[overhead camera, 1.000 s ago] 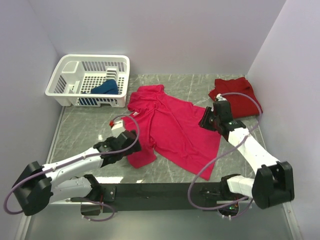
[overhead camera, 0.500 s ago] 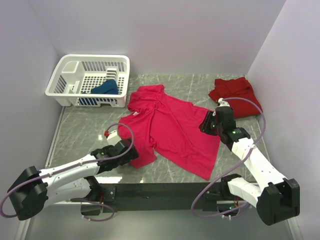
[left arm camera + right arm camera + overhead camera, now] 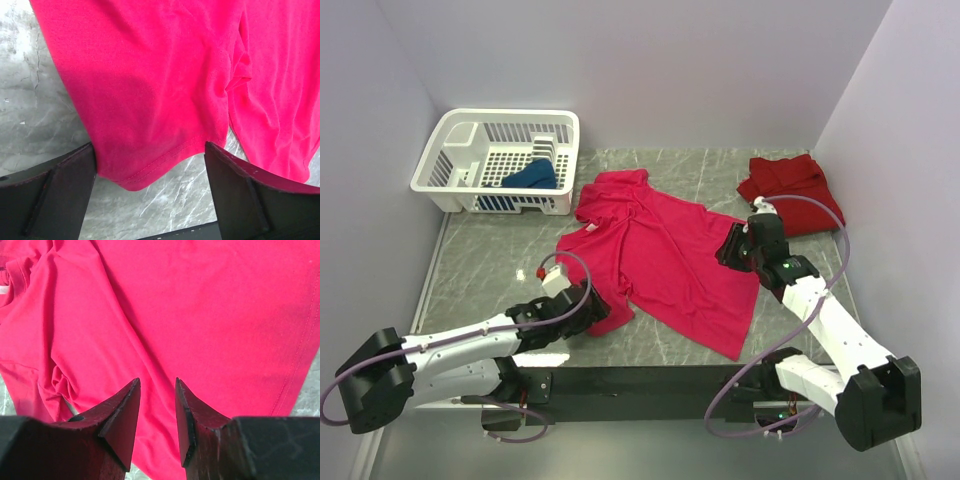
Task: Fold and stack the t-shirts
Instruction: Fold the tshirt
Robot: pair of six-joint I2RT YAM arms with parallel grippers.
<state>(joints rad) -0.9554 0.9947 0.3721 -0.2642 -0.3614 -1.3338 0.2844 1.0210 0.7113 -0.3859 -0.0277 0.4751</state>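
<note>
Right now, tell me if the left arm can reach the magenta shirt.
Probably yes. The left gripper hangs open right over a sleeve of the magenta shirt, a finger on either side of the hem, with nothing in between. Lowering and closing should catch it.

1. No words, brand names, numbers or signs can be read in any of the three views.
2. The magenta t-shirt (image 3: 670, 255) has a small pale tag (image 3: 588, 228) at its collar. It is too small to show any lettering.
</note>
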